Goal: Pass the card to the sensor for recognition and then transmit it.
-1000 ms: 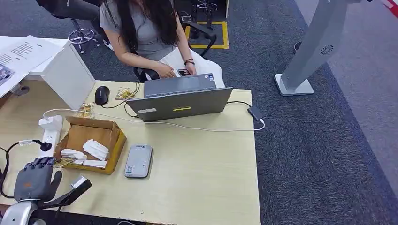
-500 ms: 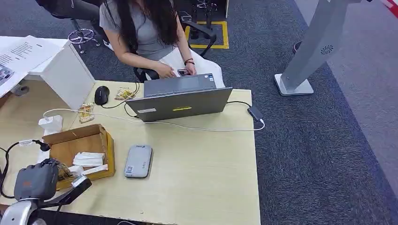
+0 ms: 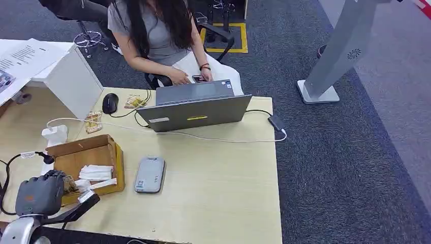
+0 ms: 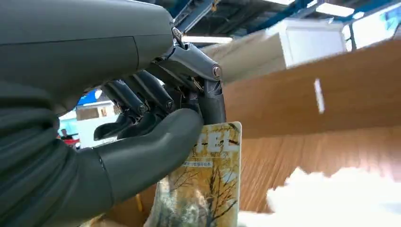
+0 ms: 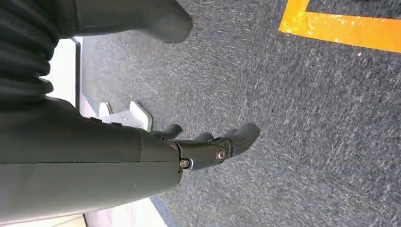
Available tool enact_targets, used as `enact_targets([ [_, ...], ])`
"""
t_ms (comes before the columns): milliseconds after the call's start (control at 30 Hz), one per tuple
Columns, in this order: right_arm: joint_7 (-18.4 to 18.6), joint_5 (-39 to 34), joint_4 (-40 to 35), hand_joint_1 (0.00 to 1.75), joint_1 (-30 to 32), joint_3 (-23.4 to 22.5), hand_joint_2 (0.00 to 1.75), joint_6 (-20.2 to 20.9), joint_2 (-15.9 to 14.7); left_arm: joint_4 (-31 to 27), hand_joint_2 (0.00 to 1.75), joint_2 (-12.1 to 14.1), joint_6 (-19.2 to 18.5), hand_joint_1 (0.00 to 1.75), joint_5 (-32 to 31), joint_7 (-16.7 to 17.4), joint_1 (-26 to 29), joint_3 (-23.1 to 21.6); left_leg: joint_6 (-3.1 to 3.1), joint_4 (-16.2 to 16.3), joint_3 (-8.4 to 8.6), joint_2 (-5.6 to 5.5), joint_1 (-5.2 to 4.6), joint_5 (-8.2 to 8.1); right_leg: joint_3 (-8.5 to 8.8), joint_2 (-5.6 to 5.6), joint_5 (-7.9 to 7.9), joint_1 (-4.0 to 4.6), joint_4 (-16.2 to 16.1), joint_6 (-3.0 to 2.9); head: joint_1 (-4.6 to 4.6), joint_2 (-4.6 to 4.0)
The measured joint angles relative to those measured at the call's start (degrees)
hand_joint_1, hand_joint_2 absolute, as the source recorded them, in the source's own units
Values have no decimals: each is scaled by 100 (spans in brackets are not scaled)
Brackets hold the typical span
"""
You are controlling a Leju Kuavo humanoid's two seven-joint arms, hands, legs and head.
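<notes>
The left hand (image 4: 142, 137) pinches the card (image 4: 203, 189) between thumb and fingers, just inside the near corner of the cardboard box (image 3: 84, 150). The card is yellowish, with bare trees and pale letters printed on it. The right hand (image 5: 208, 146) hangs over carpet, fingers loosely apart, holding nothing. Right of the box lies the grey sensor (image 3: 150, 174).

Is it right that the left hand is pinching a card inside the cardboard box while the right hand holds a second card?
Not quite. The left hand does pinch a card in the cardboard box, but the right wrist view shows the right hand empty above the carpet.
</notes>
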Motion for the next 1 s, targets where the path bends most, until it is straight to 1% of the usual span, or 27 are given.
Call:
enact_targets([
  [100,-26,20,0,0,-7,-9,175,-2,0,-221,175,18,76,175,41,13,-57,-142,0,0,0,0,0,0,0,0,0,0,0,0,0,0],
  [267,-79,68,-2,0,-22,-13,175,-2,0,-570,175,149,129,175,-11,149,-370,-520,2,1,0,-2,0,2,3,-1,4,0,0,2,-2,0],
  [433,-81,83,-2,0,-33,-17,175,-2,0,-686,175,234,142,175,-44,203,-544,-732,2,1,2,2,0,2,1,4,5,0,1,1,0,0],
  [533,-87,116,-2,0,-35,-20,175,-2,0,-690,175,269,247,175,-94,227,-630,-822,2,2,-1,-2,0,2,-1,-1,4,0,0,2,2,0],
  [667,-98,136,-4,0,-51,-31,175,0,0,-690,175,332,317,175,-269,267,-949,-1027,2,3,0,-3,1,3,0,-2,5,0,0,2,2,0],
  [733,-112,188,-4,0,-56,-35,175,7,0,-688,175,365,319,175,-359,330,-1207,-1117,4,6,0,-3,0,5,-1,-3,7,0,1,2,-2,0],
  [800,-164,243,-4,0,-70,-33,175,20,-2,-607,175,437,301,175,-512,437,-1680,-1228,7,12,-7,-11,3,10,-3,-12,11,1,1,5,0,0],
  [900,-278,324,-4,0,-140,-33,175,35,-11,-58,175,680,227,175,-643,564,-2605,-1366,7,11,-12,-15,3,27,-7,-11,30,2,4,-3,-4,0],
  [1000,-293,341,-7,0,-150,-33,175,35,-15,329,175,809,216,175,-689,566,-3176,-1475,5,11,-11,-4,3,29,-11,0,32,2,7,-1,0,0],
])
